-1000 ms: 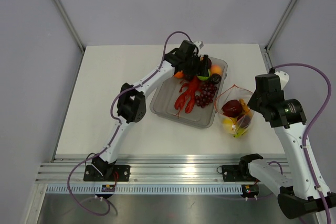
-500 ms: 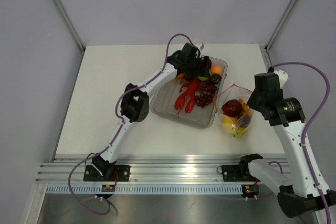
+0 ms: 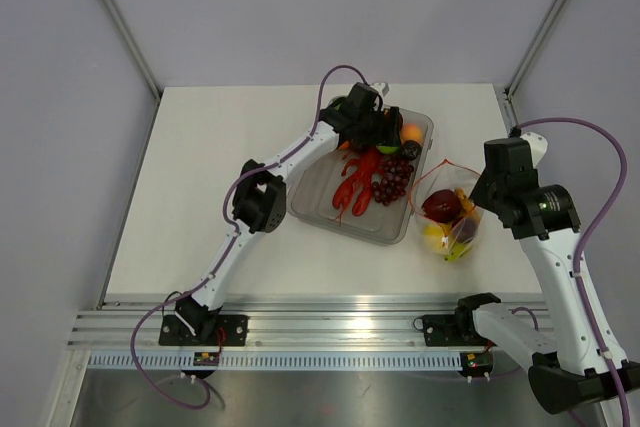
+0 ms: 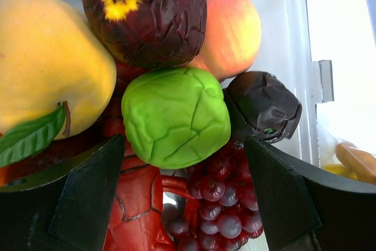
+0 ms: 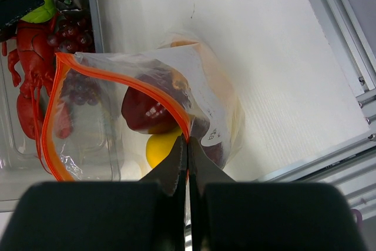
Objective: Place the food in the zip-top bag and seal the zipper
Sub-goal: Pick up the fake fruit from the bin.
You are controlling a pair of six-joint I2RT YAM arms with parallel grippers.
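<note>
left end effector [image 4: 183, 163] is spread wide, fingers straddling the green pepper [image 4: 175, 117] without touching it yet. over the last second it has slid a touch further along the far end of the clear tray [image 3: 300, 203] and dropped in over the pile, so this looks like the next pick lining up, with the grab not yet made.

right end effector [image 5: 187, 145] hasn't budged: pressed together, pinching the zipper [image 5: 117, 76] edge and holding the mouth of the zip-top bag [image 5: 88, 145] up and open. the bag sits on the desk [image 3: 220, 167] just right of the tray.

around the pepper, still in the tray: a yellow fruit [image 4: 50, 57], a wrinkled dark red fruit [image 4: 147, 13] with a yellow top, a peach-orange fruit [image 4: 232, 24], a dark lump [image 4: 261, 104], plus the purple grapes [image 3: 392, 179] and red lobster [image 3: 355, 185] nearer the middle.

in the bag already: a dark red piece [image 5: 147, 113], a yellow piece [image 5: 160, 148] beneath it, and something orange [image 5: 182, 44] at the back. plenty left to move, and the zipper is unsealed.
</note>
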